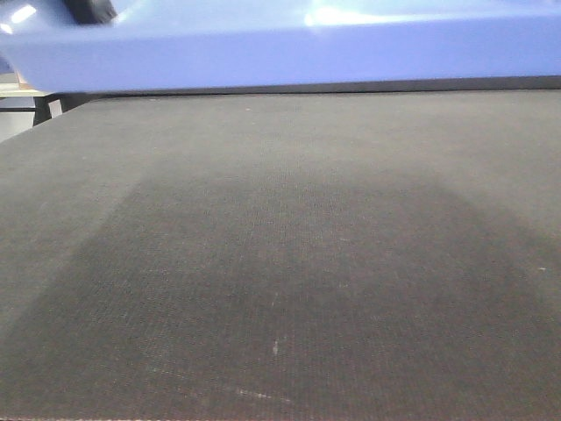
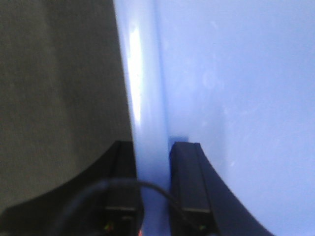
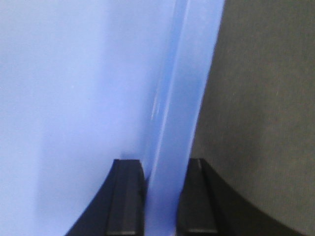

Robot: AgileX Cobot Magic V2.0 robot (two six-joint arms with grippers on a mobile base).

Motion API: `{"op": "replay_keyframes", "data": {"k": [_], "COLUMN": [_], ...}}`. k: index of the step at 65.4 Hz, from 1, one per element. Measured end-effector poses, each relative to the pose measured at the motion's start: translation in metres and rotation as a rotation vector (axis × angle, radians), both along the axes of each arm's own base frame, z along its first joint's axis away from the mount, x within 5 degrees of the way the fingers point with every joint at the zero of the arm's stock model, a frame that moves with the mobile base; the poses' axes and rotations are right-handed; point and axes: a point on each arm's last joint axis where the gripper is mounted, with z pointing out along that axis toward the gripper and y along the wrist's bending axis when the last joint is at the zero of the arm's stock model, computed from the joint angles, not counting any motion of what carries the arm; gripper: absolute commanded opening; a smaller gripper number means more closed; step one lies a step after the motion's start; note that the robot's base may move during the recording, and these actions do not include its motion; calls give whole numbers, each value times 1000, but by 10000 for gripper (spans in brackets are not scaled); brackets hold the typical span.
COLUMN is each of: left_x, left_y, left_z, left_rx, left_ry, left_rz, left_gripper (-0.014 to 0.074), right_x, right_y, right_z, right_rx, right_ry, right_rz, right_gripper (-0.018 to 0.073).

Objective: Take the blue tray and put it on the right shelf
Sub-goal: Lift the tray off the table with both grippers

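Dark grey woven worktop (image 1: 280, 263) filled the front view. On it, the left pincer (image 2: 153, 147) was clamped narrow on the left rim of the blue tray (image 1: 307, 48) (one finger each side), and the right pincer (image 3: 161, 164) gripped the opposite rim likewise. The blue tray stretched across the far part of the worktop.

A dark grey table top (image 1: 280, 289) with a rough cloth-like look is filling almost the whole front view, a big darker shadow (image 1: 289, 237) is lying across its middle, small pale scratches (image 1: 275, 347) are showing near the front edge.
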Motion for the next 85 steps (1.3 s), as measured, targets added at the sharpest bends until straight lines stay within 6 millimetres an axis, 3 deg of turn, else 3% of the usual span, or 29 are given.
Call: {"op": "replay_keyframes", "data": {"k": [7, 16, 45, 85], "left_x": [-15, -20, -13, -14], "left_y": [5, 10, 7, 7], "left_z": [7, 12, 3, 3], "left_rx": [7, 25, 65, 59], "left_ry": [-10, -33, -10, -2], "left_rz": [-13, 0, 13, 16], "left_gripper": [-47, -48, -48, -48], "right_x": [-22, -31, -12, -11], "right_y": [2, 8, 16, 16], "right_z": [3, 6, -11, -11], "right_rx": [15, 37, 8, 9], "right_ry": [-15, -23, 47, 41], "right_rz": [31, 55, 48, 46], "right_gripper": [71, 71, 71, 71]}}
